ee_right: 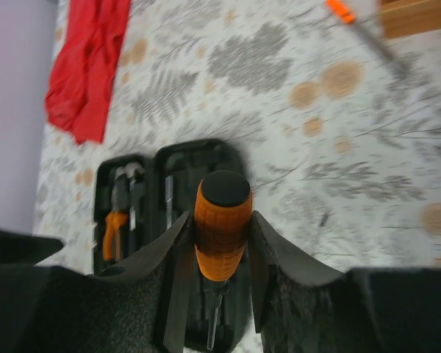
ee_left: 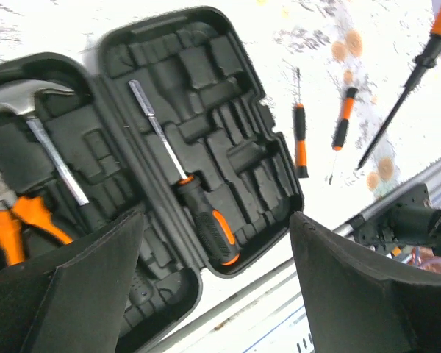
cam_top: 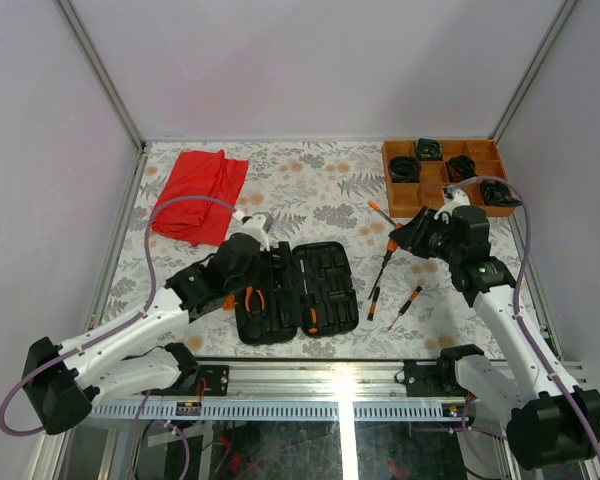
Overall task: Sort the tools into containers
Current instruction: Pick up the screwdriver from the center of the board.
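Open black case [cam_top: 295, 290] lying flat on the patterned tabletop [cam_top: 320, 180], toward 6 o'clock of centre. Its left half holds a silver-headed hammer [ee_left: 29, 99] and orange-handled pliers [ee_left: 15, 220]; its right half holds one stored screwdriver [ee_left: 206, 213], set in a moulded slot. The left tool [ee_left: 217, 220] hangs over the case with its jaws spread wide and nothing between them. The right tool [ee_right: 222, 220], at 3 o'clock of the case, pinches the orange handle of the held screwdriver [ee_right: 222, 213], whose shaft points down toward the tabletop. On the tabletop between case and right arm lie a short screwdriver [ee_left: 300, 140] and a second short screwdriver [ee_left: 342, 121]. A further screwdriver [cam_top: 382, 212] lies just beside the wooden tray [cam_top: 390, 180] at 1 o'clock, which contains black coiled bundles [cam_top: 403, 170]. A red cloth [cam_top: 195, 190] lies at 10 o'clock.
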Controlling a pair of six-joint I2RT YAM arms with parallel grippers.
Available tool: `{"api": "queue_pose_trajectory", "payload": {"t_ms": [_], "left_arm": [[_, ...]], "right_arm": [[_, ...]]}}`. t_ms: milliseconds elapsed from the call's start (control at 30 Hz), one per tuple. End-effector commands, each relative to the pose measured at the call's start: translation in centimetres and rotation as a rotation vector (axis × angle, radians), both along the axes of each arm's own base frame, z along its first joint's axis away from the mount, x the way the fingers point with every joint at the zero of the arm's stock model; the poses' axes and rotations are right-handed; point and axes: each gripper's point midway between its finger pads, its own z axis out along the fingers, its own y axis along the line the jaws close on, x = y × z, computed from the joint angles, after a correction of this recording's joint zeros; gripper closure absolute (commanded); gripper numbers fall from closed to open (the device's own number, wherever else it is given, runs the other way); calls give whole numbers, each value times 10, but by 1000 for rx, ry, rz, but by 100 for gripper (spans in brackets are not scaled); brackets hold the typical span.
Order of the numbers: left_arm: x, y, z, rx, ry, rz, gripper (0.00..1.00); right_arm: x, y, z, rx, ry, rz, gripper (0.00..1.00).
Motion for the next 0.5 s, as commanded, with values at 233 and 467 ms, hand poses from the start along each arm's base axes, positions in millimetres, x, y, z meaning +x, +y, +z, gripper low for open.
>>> {"api": "queue_pose_trajectory", "payload": {"t_ms": [233, 467], "left_arm": [[-19, -71, 27, -183, -64, -228, 21], [-33, -94, 26, -290, -35, -303, 26]], "right_arm": [[-28, 96, 41, 224, -41, 239, 97], [-33, 117, 41, 308, 2, 289, 97]]}}
